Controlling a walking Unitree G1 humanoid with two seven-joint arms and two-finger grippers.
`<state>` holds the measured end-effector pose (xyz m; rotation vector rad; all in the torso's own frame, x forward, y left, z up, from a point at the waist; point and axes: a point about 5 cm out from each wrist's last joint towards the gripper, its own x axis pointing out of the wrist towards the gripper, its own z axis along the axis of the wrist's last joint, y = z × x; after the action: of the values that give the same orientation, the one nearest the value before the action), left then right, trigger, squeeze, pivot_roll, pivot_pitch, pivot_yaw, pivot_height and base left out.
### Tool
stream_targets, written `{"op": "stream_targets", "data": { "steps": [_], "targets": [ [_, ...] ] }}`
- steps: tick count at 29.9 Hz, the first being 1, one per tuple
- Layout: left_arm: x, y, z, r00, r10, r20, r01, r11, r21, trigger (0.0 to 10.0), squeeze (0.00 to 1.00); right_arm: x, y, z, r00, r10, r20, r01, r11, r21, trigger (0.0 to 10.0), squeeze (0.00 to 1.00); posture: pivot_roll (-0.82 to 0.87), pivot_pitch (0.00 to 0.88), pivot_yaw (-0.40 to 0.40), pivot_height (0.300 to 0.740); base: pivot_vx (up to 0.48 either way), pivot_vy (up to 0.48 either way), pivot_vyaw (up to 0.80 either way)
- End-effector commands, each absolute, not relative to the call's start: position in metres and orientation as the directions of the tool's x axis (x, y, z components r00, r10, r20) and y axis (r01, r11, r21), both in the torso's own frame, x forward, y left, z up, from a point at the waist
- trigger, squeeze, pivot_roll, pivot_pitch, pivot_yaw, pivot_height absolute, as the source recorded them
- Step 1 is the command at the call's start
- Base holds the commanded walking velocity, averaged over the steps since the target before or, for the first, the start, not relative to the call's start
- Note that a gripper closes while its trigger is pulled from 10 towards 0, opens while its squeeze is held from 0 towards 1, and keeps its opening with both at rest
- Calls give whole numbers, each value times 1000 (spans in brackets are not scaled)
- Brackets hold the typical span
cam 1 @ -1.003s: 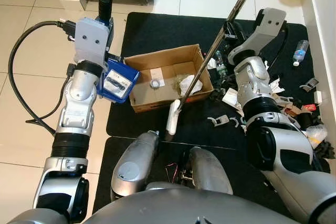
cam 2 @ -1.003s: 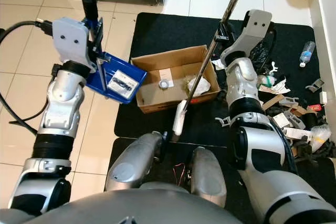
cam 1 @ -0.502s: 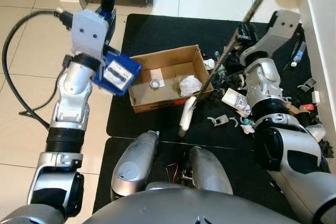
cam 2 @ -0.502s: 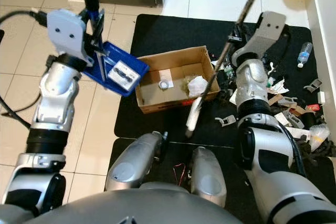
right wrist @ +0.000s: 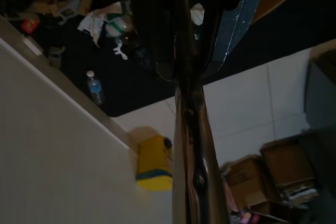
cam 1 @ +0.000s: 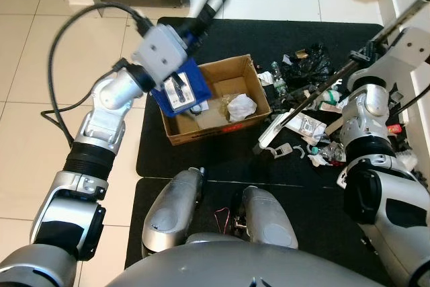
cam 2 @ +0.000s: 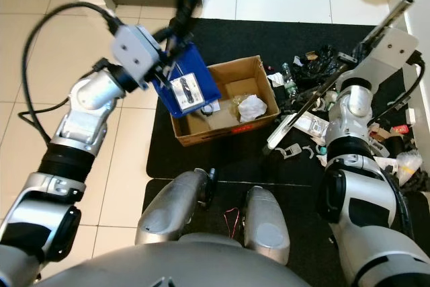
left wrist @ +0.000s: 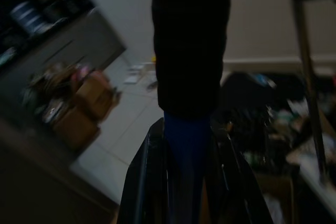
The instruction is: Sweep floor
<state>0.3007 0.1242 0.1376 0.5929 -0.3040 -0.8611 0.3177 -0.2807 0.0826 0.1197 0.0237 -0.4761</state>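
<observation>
The left gripper (left wrist: 181, 145) grips the dustpan (cam 1: 180, 90), tipped over the box (cam 1: 216, 99). Tip slowly so trash lands inside. The right gripper (right wrist: 181, 51) grips the broom (cam 1: 316, 99).

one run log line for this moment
left gripper: holds blue dustpan tipped over cardboard box | right gripper: holds broom | litter on black mat

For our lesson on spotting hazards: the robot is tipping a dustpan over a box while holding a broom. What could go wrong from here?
1. The blue dustpan hangs tilted over the far-left corner of the cardboard box, so its contents might spill past the wall onto the black mat.
2. The broom, held by the right claw, lies low across the litter pile; a swing could scatter it.
3. The left arm's black cable loops wide and may snag.
</observation>
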Motion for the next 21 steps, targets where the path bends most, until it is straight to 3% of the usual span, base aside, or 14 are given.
{"op": "stream_targets", "data": {
  "steps": [1,6,17,21],
  "targets": [
    [301,129,150,592,-805,21,567,435,699,10000,12,314,-283,79,883,-466,-53,469,876,109,10000,0,150,72,53,740,0,0,0],
    [302,132,145,555,-831,-30,565,351,747,10000,12,315,-280,78,886,-461,-56,464,879,110,10000,0,155,71,53,740,0,0,0],
    [283,109,118,315,-932,-180,615,57,786,10000,24,319,-272,75,895,-440,-76,445,891,92,10000,0,154,67,55,740,0,0,0],
    [279,106,112,267,-939,-218,619,-6,786,10000,24,319,-272,76,895,-439,-75,445,891,93,10000,0,154,63,56,740,0,0,0]
  ]
}}
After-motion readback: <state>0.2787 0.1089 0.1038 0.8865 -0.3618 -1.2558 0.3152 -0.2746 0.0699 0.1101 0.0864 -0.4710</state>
